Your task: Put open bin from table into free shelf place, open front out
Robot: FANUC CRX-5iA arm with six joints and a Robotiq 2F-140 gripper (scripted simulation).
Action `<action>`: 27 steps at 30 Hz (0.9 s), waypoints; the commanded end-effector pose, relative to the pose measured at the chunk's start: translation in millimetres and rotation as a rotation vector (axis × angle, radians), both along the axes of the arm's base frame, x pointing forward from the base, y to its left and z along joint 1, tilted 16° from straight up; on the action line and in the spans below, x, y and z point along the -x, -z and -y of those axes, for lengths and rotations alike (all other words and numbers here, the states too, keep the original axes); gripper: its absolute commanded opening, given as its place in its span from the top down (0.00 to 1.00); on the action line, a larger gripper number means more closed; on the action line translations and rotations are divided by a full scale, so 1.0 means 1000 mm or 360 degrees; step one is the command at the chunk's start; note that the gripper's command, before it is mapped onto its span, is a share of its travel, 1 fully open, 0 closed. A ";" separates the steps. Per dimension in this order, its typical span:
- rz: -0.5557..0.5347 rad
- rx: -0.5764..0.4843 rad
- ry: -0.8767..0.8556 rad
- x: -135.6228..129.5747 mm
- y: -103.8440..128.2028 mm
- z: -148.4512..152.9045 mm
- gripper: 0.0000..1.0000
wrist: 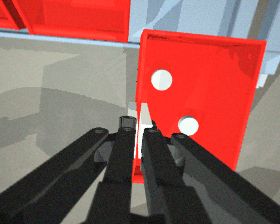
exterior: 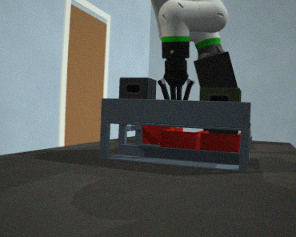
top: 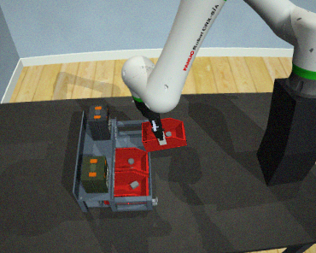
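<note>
The open red bin (top: pixel 165 135) is just in front of the free place (top: pixel 127 128) at the far end of the grey shelf (top: pixel 114 167). It is turned a little askew to the row. My gripper (top: pixel 160 136) comes from above and is shut on the bin's thin side wall. In the wrist view the fingers pinch the left wall of the bin (wrist: pixel 197 95). Two pale round parts (wrist: pixel 161 80) (wrist: pixel 189 125) lie inside it. Two other red bins (top: pixel 132 161) (top: pixel 132 184) stand in the row, each with a part. In the low side view my gripper (exterior: pixel 176 93) is behind the shelf top.
A dark box (top: pixel 98 121) and a green box (top: pixel 94 173) stand on the shelf's upper board. The arm's black pedestal (top: pixel 293 132) stands at the right of the table. The shelf's frame and front lip (exterior: pixel 178 154) lie close to the held bin.
</note>
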State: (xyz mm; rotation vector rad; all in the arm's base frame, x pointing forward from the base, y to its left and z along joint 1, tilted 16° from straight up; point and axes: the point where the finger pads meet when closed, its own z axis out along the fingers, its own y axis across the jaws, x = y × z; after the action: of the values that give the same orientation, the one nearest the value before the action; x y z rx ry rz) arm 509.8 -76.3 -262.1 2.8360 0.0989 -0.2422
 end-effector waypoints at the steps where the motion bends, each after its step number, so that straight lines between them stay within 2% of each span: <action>1: 0.0000 0.0000 0.0000 -0.003 0.000 0.000 1.00; 27: 0.0000 0.0000 0.0000 -0.032 0.000 -0.003 1.00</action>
State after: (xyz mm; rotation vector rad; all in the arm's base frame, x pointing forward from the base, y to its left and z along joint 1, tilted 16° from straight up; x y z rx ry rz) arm 539.5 -73.4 -262.0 2.8360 0.0989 -0.2423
